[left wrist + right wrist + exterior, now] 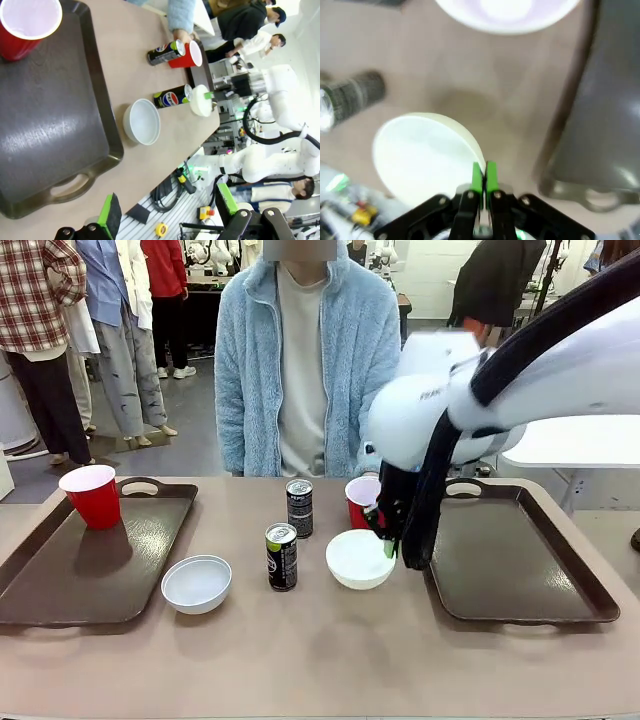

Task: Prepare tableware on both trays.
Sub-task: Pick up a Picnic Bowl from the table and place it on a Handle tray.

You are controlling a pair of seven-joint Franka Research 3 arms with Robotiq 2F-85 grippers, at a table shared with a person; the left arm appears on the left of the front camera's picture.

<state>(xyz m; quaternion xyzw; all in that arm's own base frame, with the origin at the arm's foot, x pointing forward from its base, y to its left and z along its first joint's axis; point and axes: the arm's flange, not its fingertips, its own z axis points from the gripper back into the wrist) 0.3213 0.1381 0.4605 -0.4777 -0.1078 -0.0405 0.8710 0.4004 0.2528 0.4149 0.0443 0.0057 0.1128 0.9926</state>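
The near can (281,556) stands on the table (320,660). Just behind it is the far can (299,507), with the far cup (360,498) behind to its right. The left bowl (196,583) and right bowl (358,558) flank it. On either side of them lie the left tray (60,580), carrying the left cup (92,495), and the right tray (520,560).

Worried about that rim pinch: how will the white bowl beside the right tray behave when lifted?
The shallow round white bowl looks empty, so probably light. Pinched at one rim edge by the right gripper, it may tilt. Its smooth surface could slip.

Each cup (92,495) is red outside, white inside; each bowl (358,560) is white. Each can (281,556) is black, silver-topped. Each tray (60,570) is glossy dark brown.
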